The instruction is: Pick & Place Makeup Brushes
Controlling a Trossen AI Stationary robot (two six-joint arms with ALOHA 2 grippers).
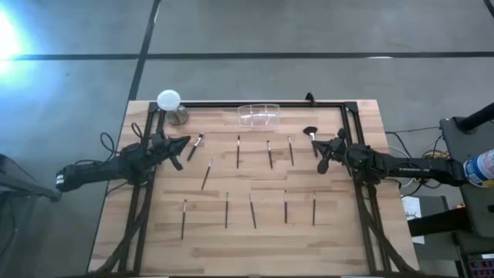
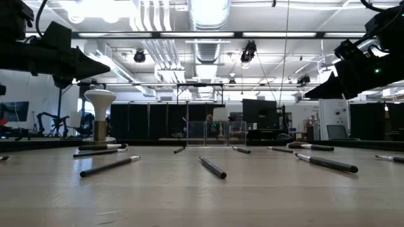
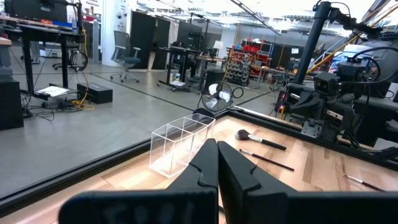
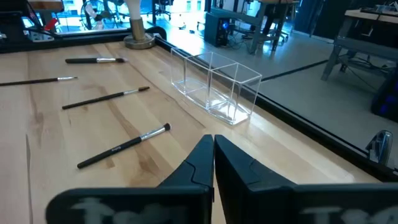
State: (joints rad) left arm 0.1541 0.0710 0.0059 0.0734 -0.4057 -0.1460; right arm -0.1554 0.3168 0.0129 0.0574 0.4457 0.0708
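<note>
Several thin dark makeup brushes lie flat on the wooden table in two rows: a far row and a near row. A fluffy-headed brush lies at the far right and also shows in the left wrist view. My left gripper hovers shut and empty above the table's far left, beside a brush; its fingertips meet in its wrist view. My right gripper hovers shut and empty at the far right, beside the fluffy brush; its fingertips meet in its wrist view.
A clear three-compartment box stands at the middle of the far edge. A white ball-topped metal stand stands at the far left corner. A black frame runs along the far edge and down both sides of the table.
</note>
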